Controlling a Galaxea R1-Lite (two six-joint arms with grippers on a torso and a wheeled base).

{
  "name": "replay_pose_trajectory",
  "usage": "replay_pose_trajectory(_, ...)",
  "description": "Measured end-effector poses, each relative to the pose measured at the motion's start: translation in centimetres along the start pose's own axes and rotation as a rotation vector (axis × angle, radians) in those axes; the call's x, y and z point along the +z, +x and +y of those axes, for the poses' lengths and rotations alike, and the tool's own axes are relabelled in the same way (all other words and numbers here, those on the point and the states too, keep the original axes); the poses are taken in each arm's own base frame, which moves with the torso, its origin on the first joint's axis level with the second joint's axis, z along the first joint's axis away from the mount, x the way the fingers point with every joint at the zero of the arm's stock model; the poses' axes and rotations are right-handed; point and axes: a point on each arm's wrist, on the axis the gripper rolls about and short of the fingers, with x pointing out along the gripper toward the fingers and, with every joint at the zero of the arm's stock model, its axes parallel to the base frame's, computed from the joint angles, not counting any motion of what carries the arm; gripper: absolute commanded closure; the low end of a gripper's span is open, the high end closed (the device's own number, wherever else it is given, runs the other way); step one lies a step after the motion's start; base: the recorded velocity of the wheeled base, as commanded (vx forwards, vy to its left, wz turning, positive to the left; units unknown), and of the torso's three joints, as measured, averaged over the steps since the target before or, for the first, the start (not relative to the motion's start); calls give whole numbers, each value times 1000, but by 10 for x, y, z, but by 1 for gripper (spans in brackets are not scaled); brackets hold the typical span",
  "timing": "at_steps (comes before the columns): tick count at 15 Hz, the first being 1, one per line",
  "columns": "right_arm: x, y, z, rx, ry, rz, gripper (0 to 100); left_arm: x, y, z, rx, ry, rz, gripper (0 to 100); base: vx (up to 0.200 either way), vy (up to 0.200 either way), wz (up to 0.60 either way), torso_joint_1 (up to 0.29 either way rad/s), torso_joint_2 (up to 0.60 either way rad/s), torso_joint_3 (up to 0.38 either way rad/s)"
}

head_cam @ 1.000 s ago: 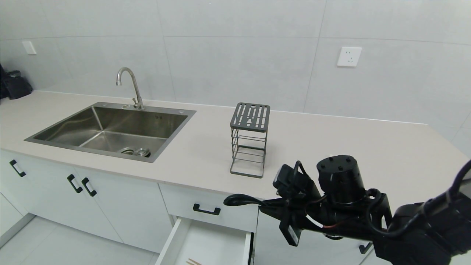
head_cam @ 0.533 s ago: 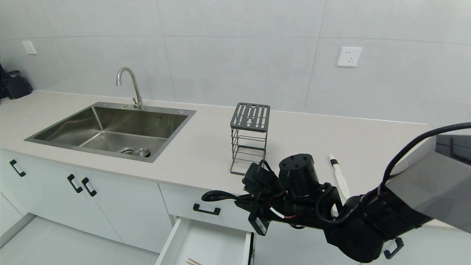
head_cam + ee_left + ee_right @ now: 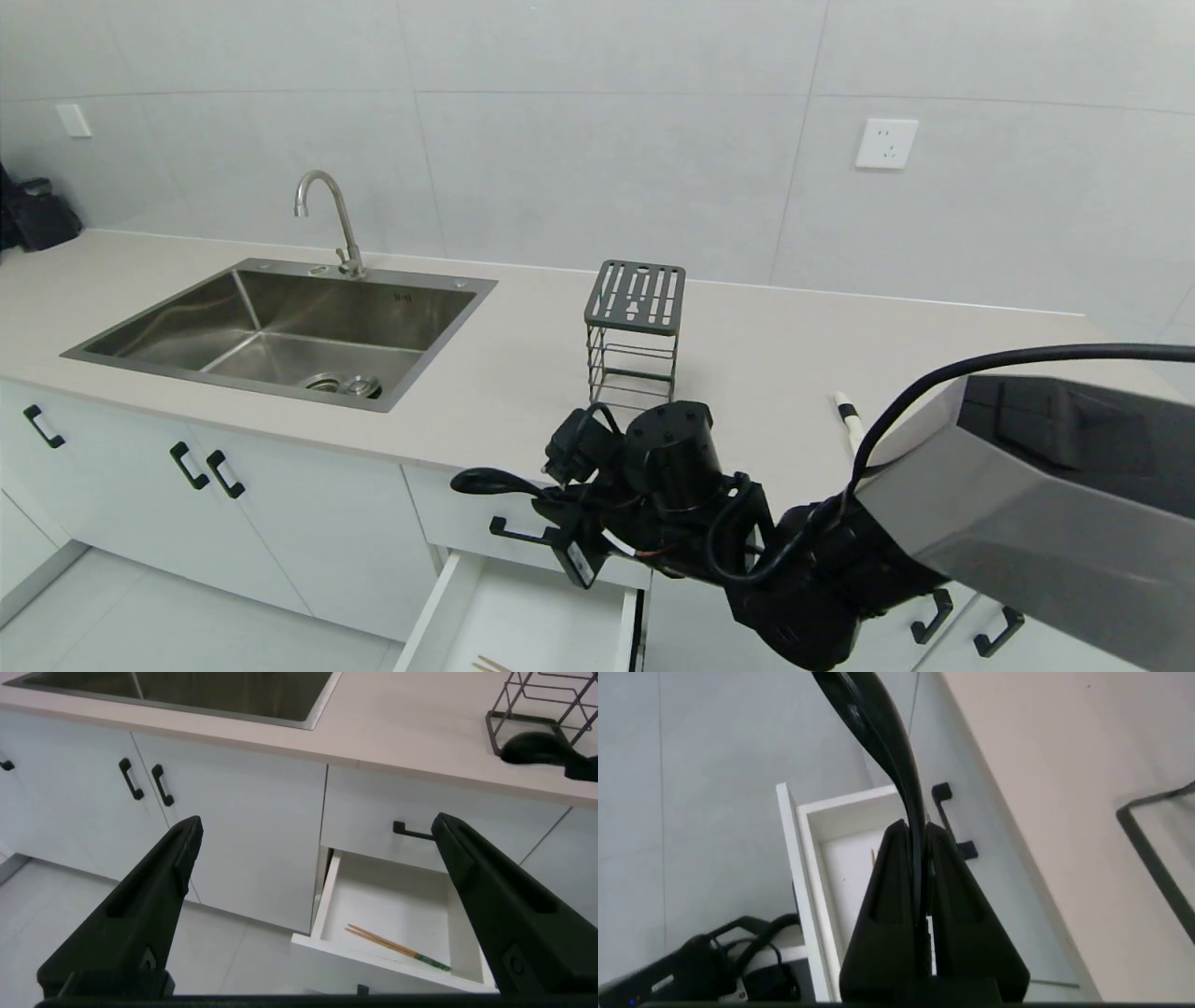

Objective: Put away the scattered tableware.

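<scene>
Nearest the robot, the open drawer (image 3: 523, 621) lies just below the black spoon (image 3: 485, 482), whose long axis runs level with its bowl toward the robot's left. The right gripper (image 3: 557, 497) is clenched on the spoon's handle; the left gripper (image 3: 313, 826), spread wide and empty, faces the same drawer. Farther back, a white utensil (image 3: 850, 415) rests on the counter (image 3: 467, 373).

Black right claw (image 3: 560, 497) and arm (image 3: 812, 579), grey shell (image 3: 1027, 523).

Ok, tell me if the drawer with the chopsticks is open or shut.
Open: the drawer stands pulled out, its white floor exposed, with the chopsticks lying on it.
</scene>
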Motion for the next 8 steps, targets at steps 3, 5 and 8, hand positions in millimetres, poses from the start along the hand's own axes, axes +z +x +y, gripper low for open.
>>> replay_pose_trajectory(3, 8, 15, 14, -30, 35, -117, 100, 0, 0, 0, -1, 0, 0, 0, 0, 0, 0, 0, 0, 0)
replay_pose_trajectory(5, -2, 21, 28, -5, 33, -85, 100, 0, 0, 0, 0, 0, 0, 0, 0, 0, 0, 0, 0, 0)
replay_pose_trajectory(8, -17, 23, 49, 59, 22, 67, 100, 0, 0, 0, -1, 0, 0, 0, 0, 0, 0, 0, 0, 0)
